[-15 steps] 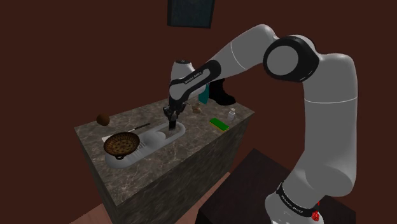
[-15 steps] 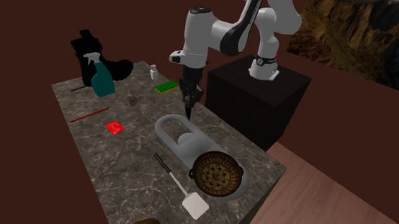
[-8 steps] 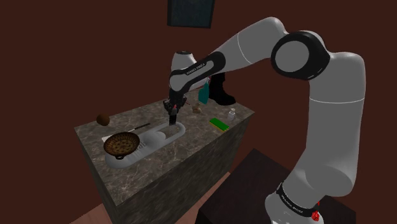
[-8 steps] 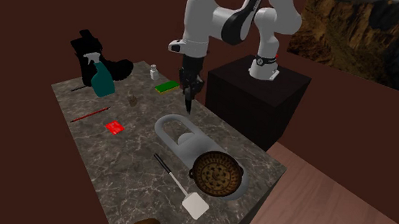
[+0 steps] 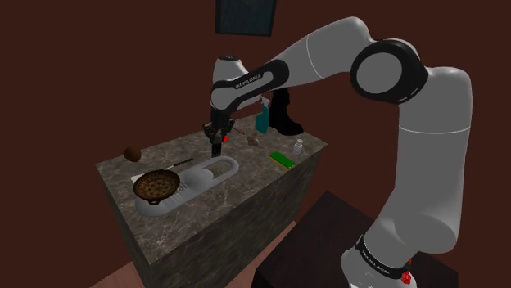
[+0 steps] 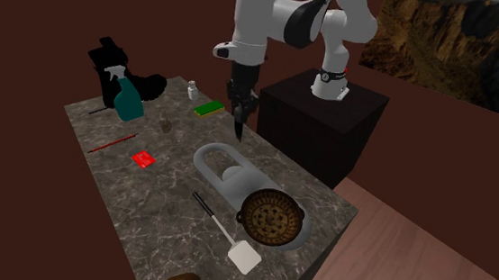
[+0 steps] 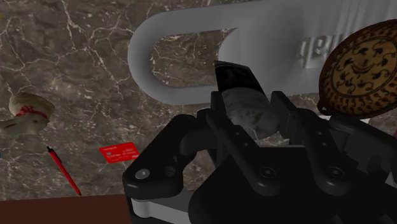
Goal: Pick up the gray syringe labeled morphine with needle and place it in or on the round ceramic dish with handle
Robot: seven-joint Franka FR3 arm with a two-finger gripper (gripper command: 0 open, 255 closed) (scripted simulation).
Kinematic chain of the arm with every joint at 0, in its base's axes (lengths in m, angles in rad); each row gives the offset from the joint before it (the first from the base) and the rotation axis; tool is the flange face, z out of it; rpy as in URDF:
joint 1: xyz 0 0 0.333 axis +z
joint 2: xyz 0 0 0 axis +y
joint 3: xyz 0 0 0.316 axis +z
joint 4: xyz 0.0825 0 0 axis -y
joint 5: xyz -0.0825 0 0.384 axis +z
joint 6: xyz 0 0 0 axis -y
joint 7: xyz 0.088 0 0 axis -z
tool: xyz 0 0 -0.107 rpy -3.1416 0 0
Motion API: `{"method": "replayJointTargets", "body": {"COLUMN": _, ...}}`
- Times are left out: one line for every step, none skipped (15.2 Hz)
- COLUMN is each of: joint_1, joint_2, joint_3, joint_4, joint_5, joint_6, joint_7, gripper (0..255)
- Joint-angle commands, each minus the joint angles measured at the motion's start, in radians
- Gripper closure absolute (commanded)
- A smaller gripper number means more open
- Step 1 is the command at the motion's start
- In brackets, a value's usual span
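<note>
Now watching the gripper (image 5: 215,146) climb: down inside the ring of the syringe (image 5: 205,173) a second ago, higher half a second ago, and at this moment hanging well above the counter (image 5: 270,176), pointing straight down. Drifted a little toward the shoulder view's left on the way up, too. Same story from the second exterior view, with the gripper (image 6: 238,129) up over the ring end of the syringe (image 6: 203,158). Cannot tell whether clenched, released or carrying anything. Looking along the gripper (image 7: 251,109), only a grey rounded shape in front of the black hand, too unclear to call.

Still seeing the syringe (image 7: 146,57) flat on the counter (image 6: 126,198): grey, with a big open ring at the end below the gripper and raised lettering along the body. No shift against the earlier frames. Same for the dish (image 6: 272,217), brown and patterned, sitting over the syringe's other end near the counter's edge.

Nothing else moved either: white spatula (image 6: 232,237) just beside the dish, red card (image 6: 142,159) and red pen (image 6: 112,143) apart from the ring, spray bottle (image 6: 126,94) and green sponge (image 6: 208,108) further back.
</note>
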Motion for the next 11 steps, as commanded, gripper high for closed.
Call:
{"method": "replayJointTargets", "body": {"joint_1": 0.028, "joint_2": 0.021, "joint_3": 0.007, "joint_4": 0.048, "joint_5": -0.009, "joint_6": -0.028, "joint_7": 0.039, "gripper": 255}}
{"method": "replayJointTargets", "body": {"joint_1": 0.043, "joint_2": 0.037, "joint_3": 0.01, "joint_4": 0.076, "joint_5": -0.013, "joint_6": -0.041, "joint_7": 0.059, "gripper": 255}}
{"method": "replayJointTargets", "body": {"joint_1": 0.058, "joint_2": 0.053, "joint_3": 0.013, "joint_4": 0.106, "joint_5": -0.018, "joint_6": -0.054, "joint_7": 0.079, "gripper": 255}}
{"method": "replayJointTargets", "body": {"joint_1": 0.073, "joint_2": 0.071, "joint_3": 0.016, "joint_4": 0.137, "joint_5": -0.022, "joint_6": -0.069, "joint_7": 0.098, "gripper": 255}}
{"method": "replayJointTargets", "body": {"joint_1": 0.087, "joint_2": 0.09, "joint_3": 0.018, "joint_4": 0.17, "joint_5": -0.026, "joint_6": -0.084, "joint_7": 0.117, "gripper": 255}}
{"method": "replayJointTargets", "body": {"joint_1": 0.102, "joint_2": 0.11, "joint_3": 0.021, "joint_4": 0.205, "joint_5": -0.031, "joint_6": -0.099, "joint_7": 0.135, "gripper": 255}}
{"method": "replayJointTargets", "body": {"joint_1": 0.117, "joint_2": 0.131, "joint_3": 0.023, "joint_4": 0.242, "joint_5": -0.035, "joint_6": -0.116, "joint_7": 0.153, "gripper": 255}}
{"method": "replayJointTargets", "body": {"joint_1": 0.132, "joint_2": 0.153, "joint_3": 0.026, "joint_4": 0.281, "joint_5": -0.038, "joint_6": -0.134, "joint_7": 0.17, "gripper": 255}}
{"method": "replayJointTargets", "body": {"joint_1": 0.146, "joint_2": 0.176, "joint_3": 0.027, "joint_4": 0.322, "joint_5": -0.042, "joint_6": -0.152, "joint_7": 0.187, "gripper": 255}}
{"method": "replayJointTargets", "body": {"joint_1": 0.161, "joint_2": 0.201, "joint_3": 0.029, "joint_4": 0.366, "joint_5": -0.046, "joint_6": -0.172, "joint_7": 0.203, "gripper": 255}}
{"method": "replayJointTargets", "body": {"joint_1": 0.176, "joint_2": 0.228, "joint_3": 0.031, "joint_4": 0.413, "joint_5": -0.049, "joint_6": -0.193, "joint_7": 0.218, "gripper": 255}}
